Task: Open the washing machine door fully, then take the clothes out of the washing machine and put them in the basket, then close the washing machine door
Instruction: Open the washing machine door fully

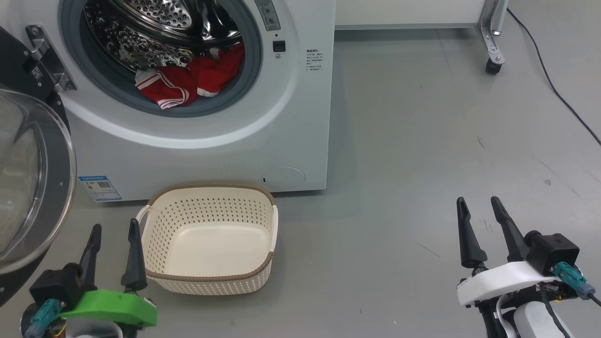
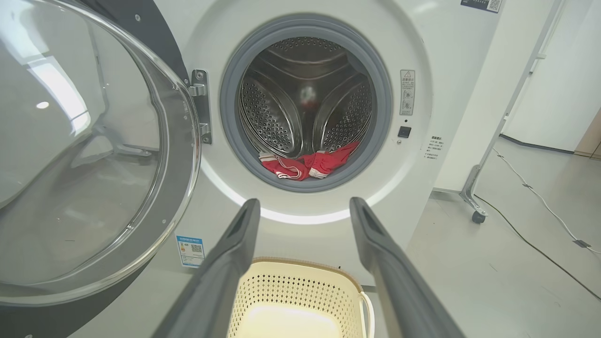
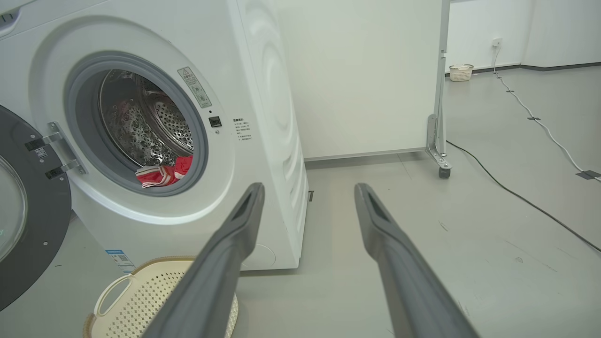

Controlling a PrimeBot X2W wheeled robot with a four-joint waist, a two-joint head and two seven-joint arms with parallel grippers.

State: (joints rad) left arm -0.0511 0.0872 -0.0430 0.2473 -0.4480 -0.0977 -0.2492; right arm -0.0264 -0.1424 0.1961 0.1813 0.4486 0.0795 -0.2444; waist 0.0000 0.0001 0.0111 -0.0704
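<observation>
The white washing machine (image 1: 300, 117) (image 2: 436, 84) (image 3: 263, 94) stands with its round black door (image 1: 28, 178) (image 2: 84, 155) (image 3: 23, 211) swung open to the left on its hinge. Red clothes (image 1: 192, 82) (image 2: 305, 164) (image 3: 162, 173) with white stripes lie at the front of the steel drum. The cream basket (image 1: 211, 206) (image 2: 300, 291) (image 3: 141, 300) sits empty on the floor below the opening. My left gripper (image 1: 115, 232) (image 2: 303, 206) is open beside the basket's left handle, holding nothing. My right gripper (image 1: 479, 204) (image 3: 307, 190) is open over bare floor to the right.
A white panel on a castor foot (image 1: 493, 56) (image 3: 441, 164) stands behind the machine at the right. A black cable (image 1: 554, 80) (image 3: 516, 197) runs across the grey floor. A second small basket (image 3: 461, 72) sits far off by the wall.
</observation>
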